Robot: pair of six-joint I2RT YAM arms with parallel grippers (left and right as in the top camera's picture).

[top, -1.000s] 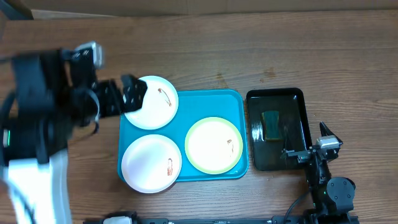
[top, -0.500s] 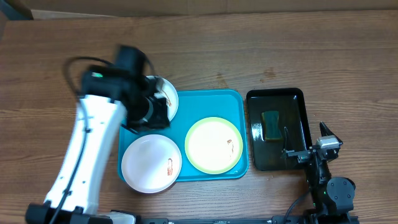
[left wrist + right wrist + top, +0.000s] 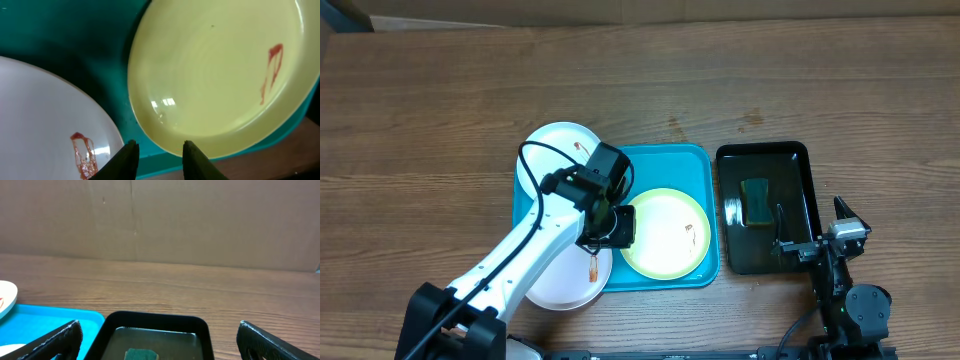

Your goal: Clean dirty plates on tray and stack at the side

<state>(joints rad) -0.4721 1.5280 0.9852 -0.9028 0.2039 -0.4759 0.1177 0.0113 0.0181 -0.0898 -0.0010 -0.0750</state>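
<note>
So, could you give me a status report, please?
Left gripper partly open, empty, over yellow-green plate edge. Right gripper open, over black tray. Plates smeared, on blue tray. Nothing blocking.

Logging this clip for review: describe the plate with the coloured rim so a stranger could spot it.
Find the blue tray mid-table. On its right half, nearest the black tray, lies one plate. Its rim is pale yellow-green; the other two plates are plain white.

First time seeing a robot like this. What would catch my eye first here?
The bright turquoise tray mid-table, carrying a yellow-green plate, a far white plate and a near white plate, all smeared reddish. The white left arm reaches across it, its tool hovering by the yellow-green plate's edge. Right of it, a green sponge sits in a glossy black tray.
</note>
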